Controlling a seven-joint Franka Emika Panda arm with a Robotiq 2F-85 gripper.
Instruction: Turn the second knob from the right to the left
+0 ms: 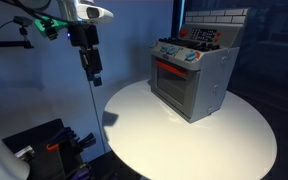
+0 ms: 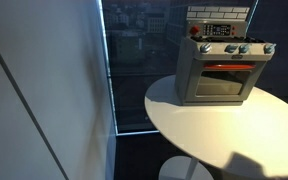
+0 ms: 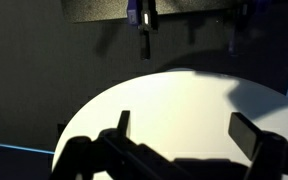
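- The toy oven stands upright on the round white surface, toward its far side in both exterior views.
- A knob row runs along the front panel of the oven, above the dark oven window.
- The second knob from the right sits in that row. It is too small for us to read its orientation.
- The arm comes in from the upper corner of an exterior view. The end effector hangs pointing down beside the edge of the surface, well apart from the oven and above the level of the surface.
- In the wrist view we see the end effector with its two fingers spread wide. There is nothing between them, and the white surface lies beyond.
- The end effector touches neither the oven nor any knob.
- The oven does not show in the wrist view. The upper part of that picture is dark, but we can make out some detail there.
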